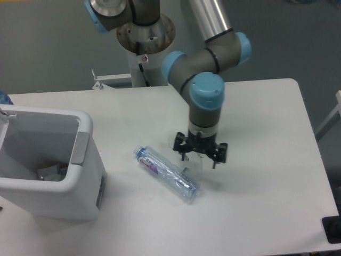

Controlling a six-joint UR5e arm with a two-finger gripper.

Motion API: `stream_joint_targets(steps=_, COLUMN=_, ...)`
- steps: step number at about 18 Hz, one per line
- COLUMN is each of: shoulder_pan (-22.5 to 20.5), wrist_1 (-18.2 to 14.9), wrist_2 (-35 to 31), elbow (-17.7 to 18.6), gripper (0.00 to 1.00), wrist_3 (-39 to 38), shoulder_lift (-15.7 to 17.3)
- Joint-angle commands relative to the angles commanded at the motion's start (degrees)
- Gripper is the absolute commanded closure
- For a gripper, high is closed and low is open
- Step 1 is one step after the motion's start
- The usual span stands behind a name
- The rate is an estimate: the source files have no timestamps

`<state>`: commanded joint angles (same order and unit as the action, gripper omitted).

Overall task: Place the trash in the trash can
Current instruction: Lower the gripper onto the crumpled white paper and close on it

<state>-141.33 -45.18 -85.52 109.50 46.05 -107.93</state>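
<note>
At the left edge of the frame the trash can stood open-topped with some scraps visible at its bottom, ready to receive. Near centre, the crushed bottle lay flat on the table, blue cap toward the bin. Just right of it, the gripper hung with fingers spread and empty directly over the white wrapper, apparently lined up to pick it.

A white rectangular bench with rounded corners stands on a plain grey floor, evenly lit.
</note>
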Motion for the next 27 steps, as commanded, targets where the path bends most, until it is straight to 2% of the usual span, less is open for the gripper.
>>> stream_joint_targets(steps=4, shoulder_pan=0.53, wrist_1=0.26, wrist_2=-0.17, elbow=1.06, gripper=0.0, wrist_3=0.17, shoulder_lift=-0.26)
stream_joint_targets(steps=6, shoulder_pan=1.05, wrist_1=0.44, wrist_2=-2.71, elbow=0.97, gripper=0.0, wrist_3=0.35, shoulder_lift=-1.22)
stream_joint_targets(steps=7, shoulder_pan=1.49, wrist_1=0.44, wrist_2=-4.64, elbow=0.89, gripper=0.08, wrist_3=0.44, shoulder_lift=-1.92)
stream_joint_targets(steps=10, shoulder_pan=2.37, wrist_1=0.44, wrist_2=-7.64, elbow=0.27, gripper=0.5, wrist_3=0.18, shoulder_lift=-2.9)
stream_joint_targets(steps=11, shoulder_pan=2.37, wrist_1=0.35, wrist_2=-7.65, elbow=0.01, gripper=0.59, wrist_3=0.18, shoulder_lift=-2.9)
stream_joint_targets(steps=13, shoulder_pan=2.37, wrist_1=0.26, wrist_2=-7.47, elbow=-0.17, gripper=0.97, wrist_3=0.18, shoulder_lift=-2.81)
stream_joint_targets(steps=14, shoulder_pan=2.29, wrist_1=0.26, wrist_2=-7.38, elbow=-0.26, gripper=1.0, wrist_3=0.44, shoulder_lift=-2.72)
stream_joint_targets(steps=23, shoulder_pan=0.27, wrist_1=-0.09, wrist_2=-6.33, elbow=-2.98, gripper=1.0, wrist_3=0.26, shoulder_lift=-1.23)
stream_joint_targets(steps=27, shoulder_pan=-1.84, wrist_1=-0.09, wrist_2=-1.86, elbow=-4.21, gripper=1.0, wrist_3=0.18, shoulder_lift=-0.26)
